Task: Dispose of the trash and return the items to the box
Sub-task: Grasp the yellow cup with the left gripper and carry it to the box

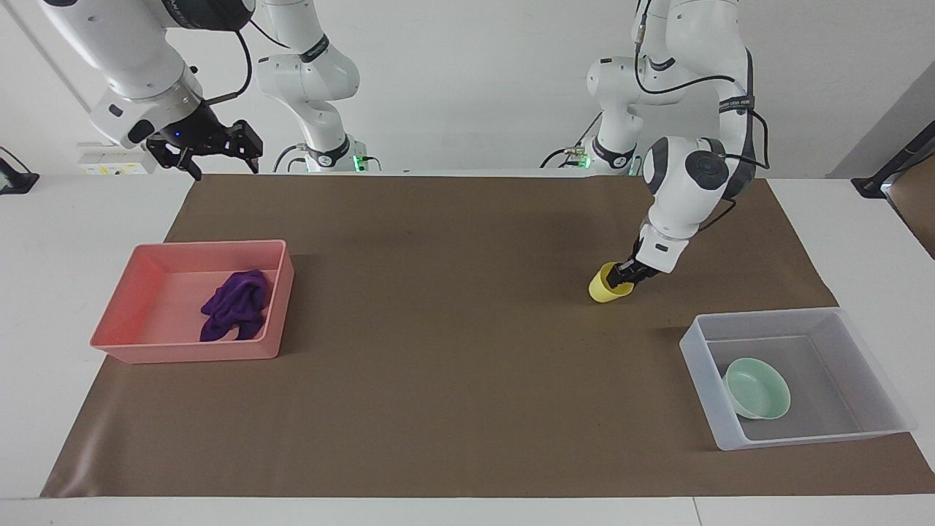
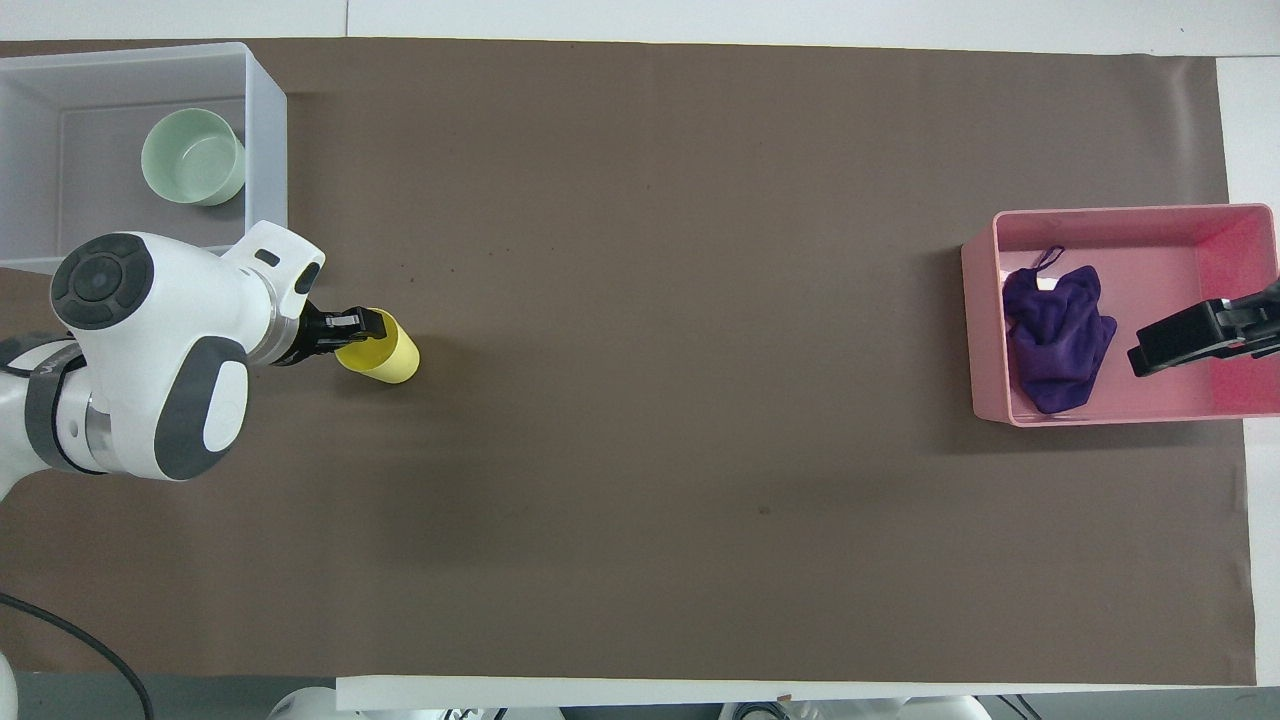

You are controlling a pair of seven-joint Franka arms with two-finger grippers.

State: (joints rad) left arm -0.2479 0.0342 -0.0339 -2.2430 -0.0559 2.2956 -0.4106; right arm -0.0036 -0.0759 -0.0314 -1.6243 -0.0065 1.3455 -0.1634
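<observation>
Two arms share the brown-covered tabletop (image 1: 453, 380), and most of the sorting looks done. Largest of the things is the translucent box (image 1: 869, 343), which sits near the left end effector, farther from the robots, toward the left arm's end of the tabletop; the mint-green bowl (image 1: 757, 388) already lies inside it, so judging by that, one item is back where it belongs. The pink tray (image 1: 146, 351) lies at the right arm's end, with the purple rag (image 1: 235, 305) bunched in it, apparently the trash disposed of.

High above the tray hangs the right end effector (image 1: 213, 157), fingers spread and holding nothing; this arm waits.

Low over the mat, the left end effector (image 1: 624, 275) is closed on the yellow cup (image 1: 605, 287), pinching it at the rim. The cup is tipped, its base pointing away from the gripper, probably because a wall grip suits lifting it over the box's side. What remains, by this reading, is carrying the cup to the box.
</observation>
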